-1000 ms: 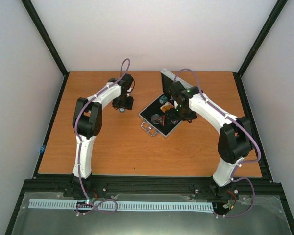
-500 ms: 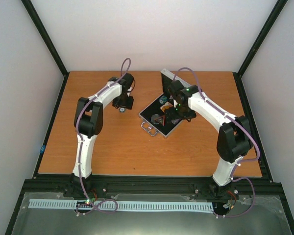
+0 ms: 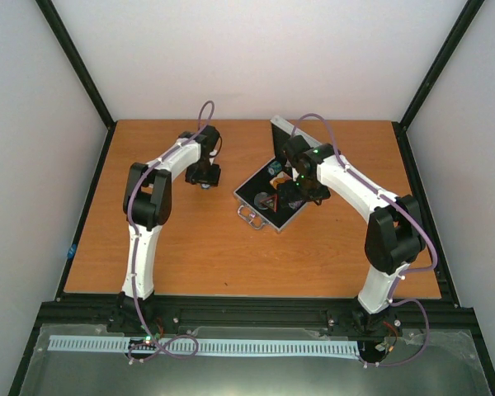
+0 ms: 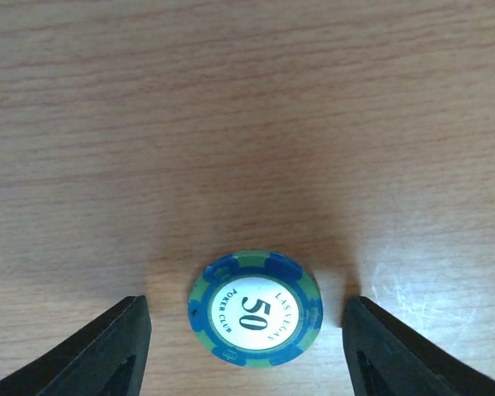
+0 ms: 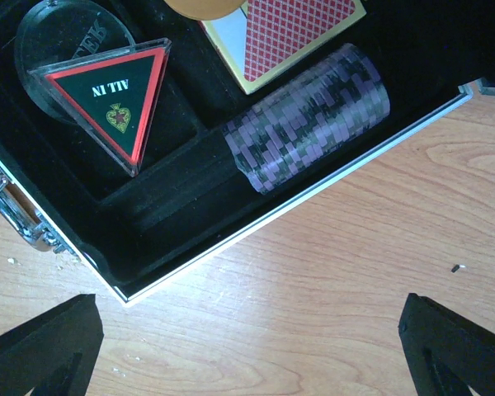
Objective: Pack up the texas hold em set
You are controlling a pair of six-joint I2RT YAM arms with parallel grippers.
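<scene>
Right tool (image 5: 247, 330): jaws at full spread, nothing held, hanging over the case (image 5: 173, 235) rim and bare desk (image 5: 330, 313). Case lies open mid-desk, toward the far edge. Inside, 1 row of purple chips (image 5: 313, 115) stands on edge along the rim. Beyond it: triangle (image 5: 115, 103), clear disc (image 5: 62, 37), card pack (image 5: 293, 33), orange disc (image 5: 202, 7). Left tool (image 4: 245, 330): jaws part open, astride 1 blue-green 50 chip (image 4: 256, 309) flat on the desk left of the case, not touching it.

Lab: blk-framed booth (image 3: 74, 59), wht walls (image 3: 256, 49).
</scene>
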